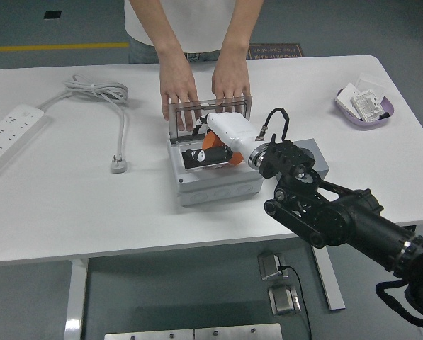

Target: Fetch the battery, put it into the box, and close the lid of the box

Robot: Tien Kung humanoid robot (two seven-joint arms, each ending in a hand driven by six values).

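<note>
right white-shelled robot hand (pixel 215 142): grip unclear, over open grey plastic box (pixel 215 180) | person's hands (pixel 179 88) beyond, steadying clear upright lid (pixel 210 113)

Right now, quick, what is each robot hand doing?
Left hand: not in the picture.
Right hand: reaching into the open box; whether its fingers are holding anything cannot be told.

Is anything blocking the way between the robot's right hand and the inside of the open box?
Nothing visible does. The right robot hand already reaches inside the grey box. The clear lid stands upright behind it, held by a person's hands. Whether it holds the battery is unclear.
</note>
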